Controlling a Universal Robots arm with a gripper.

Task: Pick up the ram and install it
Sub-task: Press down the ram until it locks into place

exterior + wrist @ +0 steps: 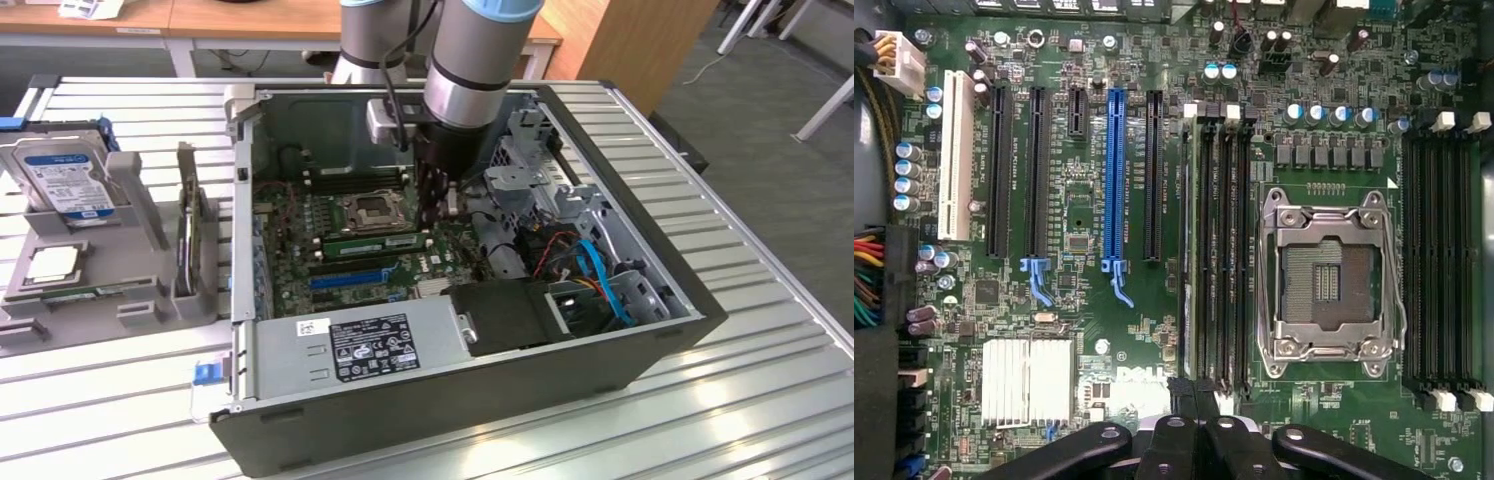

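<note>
The ram (pixel 375 243) is a narrow green stick standing in a motherboard slot beside the CPU socket (pixel 368 211), inside the open computer case (pixel 534 385). In the wrist view the ram (pixel 1191 250) shows edge-on in the memory slot farthest from the socket (pixel 1327 283). My gripper (pixel 439 214) reaches down into the case and is shut. Its tips sit over the end of the ram toward the exterior view's right. In the wrist view my gripper (pixel 1194 392) is at that same slot end. Whether the tips touch the stick I cannot tell.
A grey parts holder (pixel 147 300) on the exterior view's left carries a hard drive (pixel 60 180), a square silver chip (pixel 51 264) and a thin green strip (pixel 91 293). The power supply (pixel 360 345), cables (pixel 601 280) and drive cage (pixel 534 170) crowd the case.
</note>
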